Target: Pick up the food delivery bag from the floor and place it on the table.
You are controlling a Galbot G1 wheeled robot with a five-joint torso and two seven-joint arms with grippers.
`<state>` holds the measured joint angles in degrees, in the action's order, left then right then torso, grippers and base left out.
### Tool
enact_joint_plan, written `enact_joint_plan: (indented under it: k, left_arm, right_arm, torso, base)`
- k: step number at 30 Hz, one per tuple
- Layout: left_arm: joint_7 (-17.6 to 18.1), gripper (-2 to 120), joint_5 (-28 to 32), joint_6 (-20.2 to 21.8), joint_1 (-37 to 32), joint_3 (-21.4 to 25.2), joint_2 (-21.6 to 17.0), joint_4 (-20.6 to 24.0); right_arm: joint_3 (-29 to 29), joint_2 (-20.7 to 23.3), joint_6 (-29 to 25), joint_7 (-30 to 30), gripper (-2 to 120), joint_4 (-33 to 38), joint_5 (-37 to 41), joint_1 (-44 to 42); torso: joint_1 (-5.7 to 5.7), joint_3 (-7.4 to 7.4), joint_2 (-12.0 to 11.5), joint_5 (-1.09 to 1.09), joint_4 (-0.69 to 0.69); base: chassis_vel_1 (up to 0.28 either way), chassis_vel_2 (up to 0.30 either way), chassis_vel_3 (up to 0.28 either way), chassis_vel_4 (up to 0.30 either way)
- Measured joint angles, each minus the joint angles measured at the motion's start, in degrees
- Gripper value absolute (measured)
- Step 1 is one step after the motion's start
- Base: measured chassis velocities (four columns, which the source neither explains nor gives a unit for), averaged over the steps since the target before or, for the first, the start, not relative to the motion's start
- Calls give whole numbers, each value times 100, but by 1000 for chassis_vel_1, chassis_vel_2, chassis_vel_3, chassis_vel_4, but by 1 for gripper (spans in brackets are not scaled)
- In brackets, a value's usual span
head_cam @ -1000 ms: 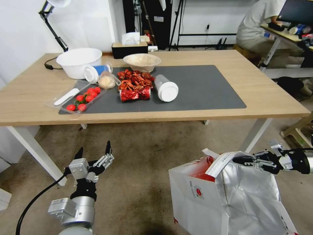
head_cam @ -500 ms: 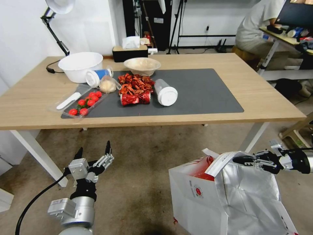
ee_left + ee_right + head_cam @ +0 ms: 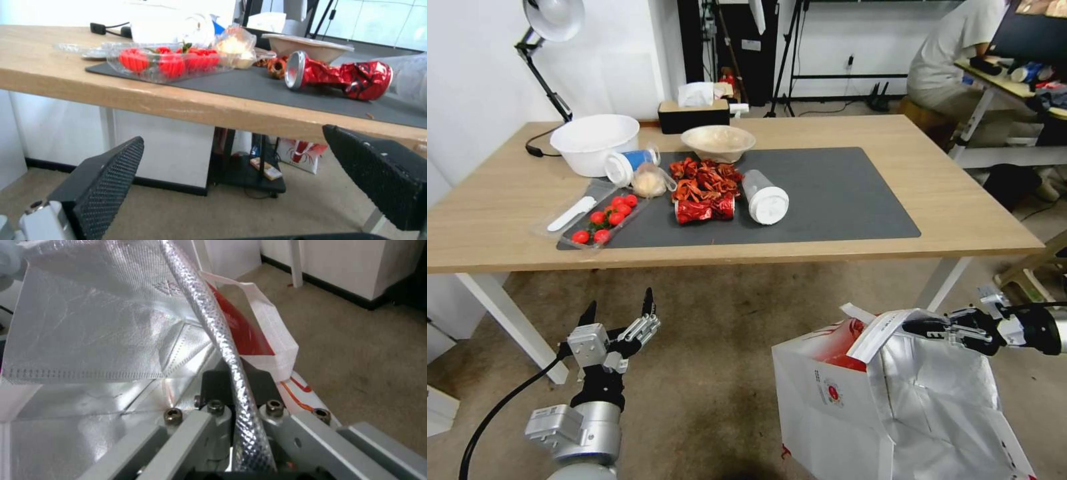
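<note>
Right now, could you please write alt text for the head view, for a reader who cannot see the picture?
The right gripper is shut on the rim of the open food delivery bag, beside its white handle, above the floor. The left gripper is open and empty, pointing level toward the table. On the table's dark mat lie a crushed red can, red crayfish shells and other clutter.

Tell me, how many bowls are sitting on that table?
2. A big white bowl sits near the table's far left corner, by the lamp; a smaller beige bowl sits to its right, at the grey mat's far edge.
</note>
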<state>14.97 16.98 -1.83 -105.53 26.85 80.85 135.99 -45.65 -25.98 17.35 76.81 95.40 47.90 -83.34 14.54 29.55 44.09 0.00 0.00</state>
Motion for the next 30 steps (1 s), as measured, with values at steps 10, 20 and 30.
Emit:
enact_joint_plan:
  k: [10, 20, 30]
  left_arm:
    - [5, 100, -10, -5, 7, -2, 17, -10]
    - [23, 100, -9, -7, 24, -6, 16, -37]
    - [94, 100, 15, -19, 33, -6, 18, -62]
  right_arm:
    - [4, 7, 0, -3, 0, 1, 0, 11]
    - [22, 17, -3, -6, 0, -23, 0, 28]
    - [23, 34, -5, -7, 0, -28, 2, 25]
  torso:
    - [124, 174, 295, 0, 0]
    - [227, 313, 536, 0, 0]
    - [319, 440, 757, 0, 0]
  base:
    - [0, 0, 0, 0]
    - [0, 0, 0, 0]
    - [0, 0, 0, 0]
